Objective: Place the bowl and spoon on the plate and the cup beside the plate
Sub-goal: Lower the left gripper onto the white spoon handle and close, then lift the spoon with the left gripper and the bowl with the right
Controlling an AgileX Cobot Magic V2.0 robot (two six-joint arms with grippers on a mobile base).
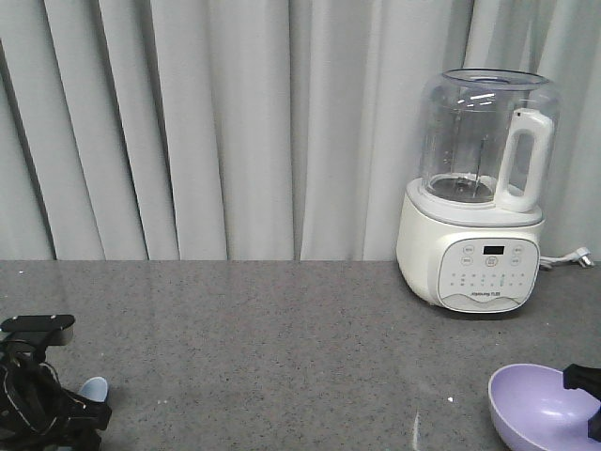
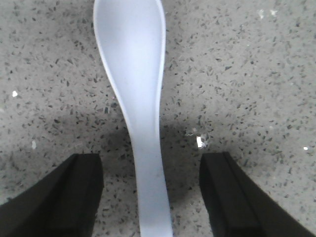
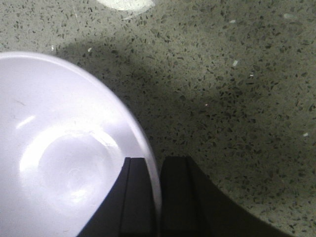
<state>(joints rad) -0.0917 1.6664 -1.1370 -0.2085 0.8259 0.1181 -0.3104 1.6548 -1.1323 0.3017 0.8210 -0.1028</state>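
Note:
The pale blue-white spoon [image 2: 133, 74] lies flat on the speckled grey counter, scoop pointing away, handle running between the fingers of my left gripper [image 2: 150, 190], which stands open and clear of it on both sides. In the front view only the spoon's tip [image 1: 93, 387] shows beside the left arm. The lavender bowl [image 3: 59, 148] fills the left of the right wrist view; my right gripper [image 3: 159, 197] is shut on its rim, one finger inside and one outside. The bowl [image 1: 540, 406] sits at the lower right of the front view. Plate and cup are out of view.
A white blender [image 1: 479, 202] with a clear jug stands at the back right of the counter, its cord [image 1: 568, 258] trailing right. Grey curtains hang behind. A pale patch [image 3: 123, 4] shows at the top edge of the right wrist view.

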